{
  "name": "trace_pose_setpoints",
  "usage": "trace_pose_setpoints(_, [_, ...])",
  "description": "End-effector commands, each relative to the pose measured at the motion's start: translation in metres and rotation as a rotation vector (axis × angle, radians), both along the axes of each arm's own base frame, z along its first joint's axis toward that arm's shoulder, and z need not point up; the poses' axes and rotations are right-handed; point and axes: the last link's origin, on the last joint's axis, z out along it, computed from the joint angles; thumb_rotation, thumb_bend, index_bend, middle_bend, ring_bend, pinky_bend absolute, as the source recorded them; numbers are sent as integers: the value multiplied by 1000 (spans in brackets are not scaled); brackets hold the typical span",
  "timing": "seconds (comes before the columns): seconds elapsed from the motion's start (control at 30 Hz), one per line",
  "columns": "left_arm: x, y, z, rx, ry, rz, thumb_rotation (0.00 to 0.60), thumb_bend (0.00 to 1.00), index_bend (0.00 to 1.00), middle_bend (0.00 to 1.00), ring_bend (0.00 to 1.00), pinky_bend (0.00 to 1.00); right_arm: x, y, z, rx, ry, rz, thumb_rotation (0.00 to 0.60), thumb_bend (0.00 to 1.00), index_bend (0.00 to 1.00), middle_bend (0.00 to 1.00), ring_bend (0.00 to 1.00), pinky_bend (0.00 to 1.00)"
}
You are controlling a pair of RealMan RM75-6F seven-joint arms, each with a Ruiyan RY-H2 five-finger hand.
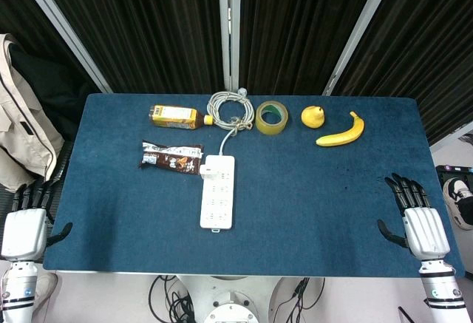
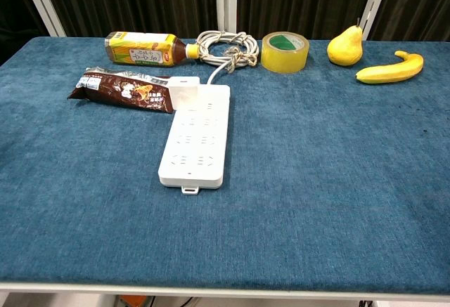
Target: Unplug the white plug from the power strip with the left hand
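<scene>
The white plug (image 1: pixel 205 168) is seen seated at the power strip (image 1: pixel 217 192) left of centre. Both the left hand (image 1: pixel 24 223) and right hand (image 1: pixel 415 217) are held empty, fingers spread, at the desk (image 1: pixel 318 190) lower corners.

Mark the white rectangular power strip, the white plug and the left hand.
white rectangular power strip (image 2: pixel 195 142), chest view, middle of top face
white plug (image 2: pixel 182 87), chest view, top face
left hand (image 1: pixel 24 233), head view, back of hand

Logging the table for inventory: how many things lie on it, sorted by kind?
Fruit: 2, pear and banana
Packaged food and drink: 2, bottle and snack bar
Electrical: 3, power strip, white plug, coiled cable
Tape roll: 1
Total: 8
</scene>
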Motion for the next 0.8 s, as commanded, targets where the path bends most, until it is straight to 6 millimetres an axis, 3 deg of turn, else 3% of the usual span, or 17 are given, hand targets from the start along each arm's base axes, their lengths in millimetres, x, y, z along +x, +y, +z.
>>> trace_pose_setpoints(0.03, [0,0,0,3,-1,1,600,181,110,106,0,0,0,0,-1,4,-4,-2,600,245,0,9,0,0])
trace_pose_setpoints(0.27, [2,4,-2,-7,4,-11,600,180,110,106,0,0,4,-3,-3,24,6,27,600,245,0,14,0,0])
trace_pose_setpoints(0.43, [12,19,-1,-31,0,-61,600,177,110,108,0,0,21,-15,-14,94,17,124,600,245,0,19,0,0])
trace_pose_setpoints(0.6, [40,59,-6,-96,-60,-195,600,177,131,124,1,22,59,-40,-45,262,50,297,600,244,0,30,0,0])
trace_pose_setpoints(0.8, [87,118,-29,-240,-108,-362,600,177,145,139,21,74,107,-66,-92,452,87,469,600,244,0,35,0,0])
